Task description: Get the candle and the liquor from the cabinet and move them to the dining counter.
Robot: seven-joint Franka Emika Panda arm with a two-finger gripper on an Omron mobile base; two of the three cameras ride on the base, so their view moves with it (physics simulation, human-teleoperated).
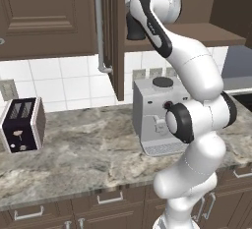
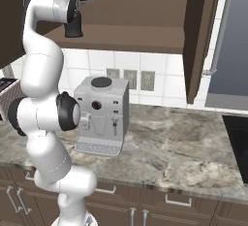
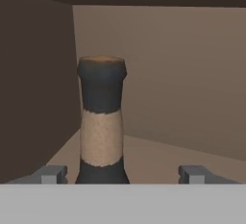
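Where the cabinet (image 3: 38, 88) stands open, the hand (image 3: 122, 174) spread wide around the liquor (image 3: 101, 122) neck.

- We're in a home kitchen: a veined marble worktop (image 1: 83, 149) runs along white wall tiles (image 1: 64, 80).
- On the worktop, a silver espresso machine (image 2: 101, 113), and a toaster (image 1: 22, 125) well to its left.
- Above the worktop, a dark brown cabinet (image 1: 44, 16); below it, drawer units (image 2: 174, 205) with short handles.
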